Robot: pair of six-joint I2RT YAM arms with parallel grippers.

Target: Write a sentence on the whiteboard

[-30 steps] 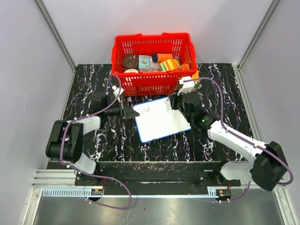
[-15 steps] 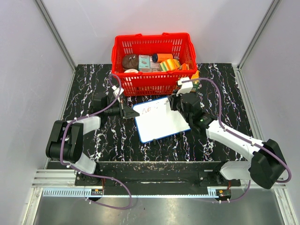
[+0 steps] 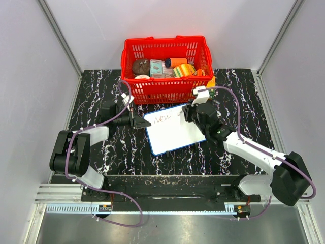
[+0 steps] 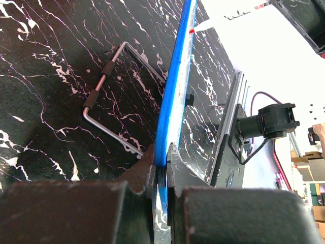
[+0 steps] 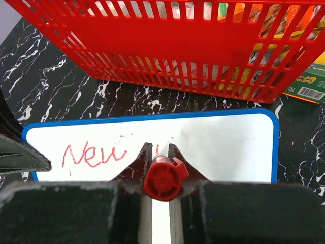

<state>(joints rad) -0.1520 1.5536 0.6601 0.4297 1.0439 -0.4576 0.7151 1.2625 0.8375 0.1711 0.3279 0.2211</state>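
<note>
Left of centre, the left fingers (image 4: 143,171) are clamped on the blue rim of the whiteboard (image 3: 175,136), which sits mid-frame on the tabletop (image 3: 127,152). The sentence (image 5: 94,155) reads "New", upper left on the board. The right fingers (image 5: 138,165) pinch a red marker (image 5: 163,179) below the red basket (image 3: 162,90).

Overhead camera and two close wrist cameras share the whiteboard (image 3: 175,136).

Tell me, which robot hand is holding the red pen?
The right gripper: the red marker sits clamped between its fingers above the whiteboard. The left gripper holds no pen; it only pinches the whiteboard's blue edge.
</note>
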